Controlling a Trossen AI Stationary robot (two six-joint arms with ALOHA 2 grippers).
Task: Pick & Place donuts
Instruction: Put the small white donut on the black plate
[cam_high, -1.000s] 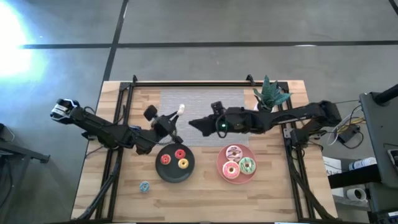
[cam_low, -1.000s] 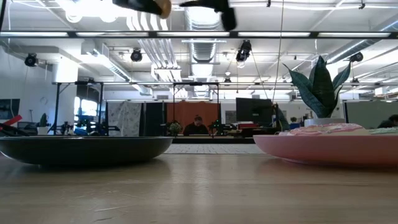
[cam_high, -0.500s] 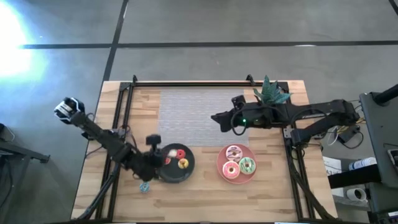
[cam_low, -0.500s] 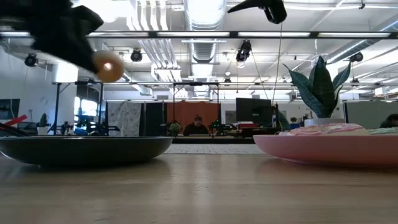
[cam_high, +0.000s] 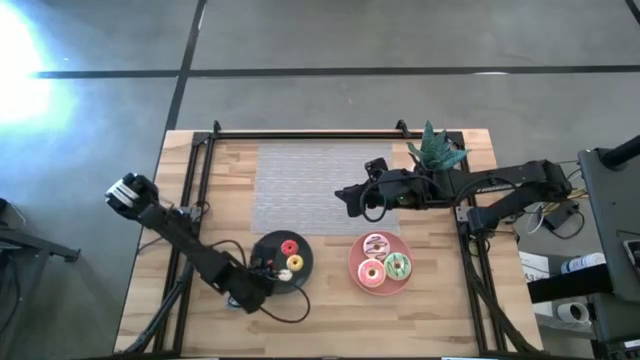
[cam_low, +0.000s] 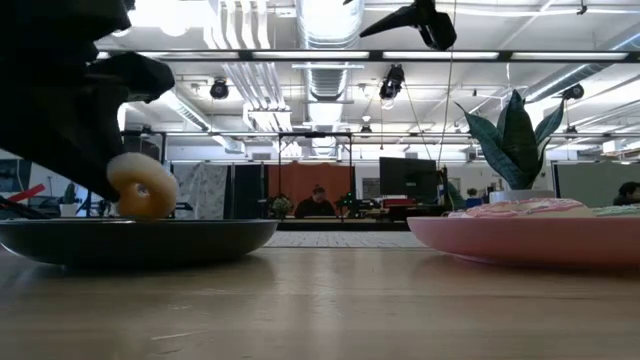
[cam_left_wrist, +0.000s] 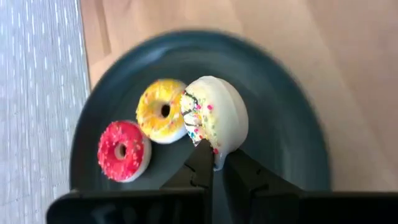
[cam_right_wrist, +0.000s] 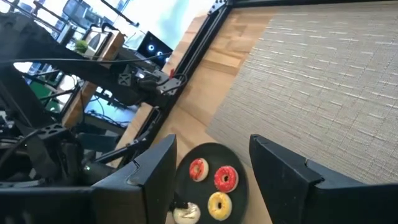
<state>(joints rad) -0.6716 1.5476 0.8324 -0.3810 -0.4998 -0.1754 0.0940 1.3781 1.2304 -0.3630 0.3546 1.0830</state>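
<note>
My left gripper (cam_high: 262, 273) is shut on a small white-frosted sprinkled donut (cam_left_wrist: 214, 119), over the near-left part of the round black plate (cam_high: 300, 280). In the low view the donut (cam_low: 143, 186) hangs just above the plate's rim (cam_low: 200, 232). A red donut (cam_left_wrist: 123, 150) and a yellow donut (cam_left_wrist: 160, 111) lie flat on the plate; the right wrist view shows a second reddish one (cam_right_wrist: 198, 168). Pink, green and white-pink donuts lie on the pink plate (cam_high: 356, 272). My right gripper (cam_high: 343, 195) is open and empty above the mat. A teal donut shows partly under my left arm. My left gripper pinches the white donut's lower rim (cam_left_wrist: 217, 154) between its two fingers, only at their free ends. The donut stands on edge beyond the fingertips, its sprinkled face toward the yellow donut. Whether it touches the plate I cannot tell.
A grey woven mat (cam_high: 300, 180) covers the far middle of the wooden table. A potted plant (cam_high: 436, 150) stands at the far right. A black frame rail (cam_high: 200, 170) runs along the left side. Bare wood lies along the near edge (cam_high: 330, 325).
My left gripper has carried the white donut from above the mat toward the table's near edge and down, to low over the black plate's near-left part. My right gripper has gone toward the table's right edge and stays high and open.
</note>
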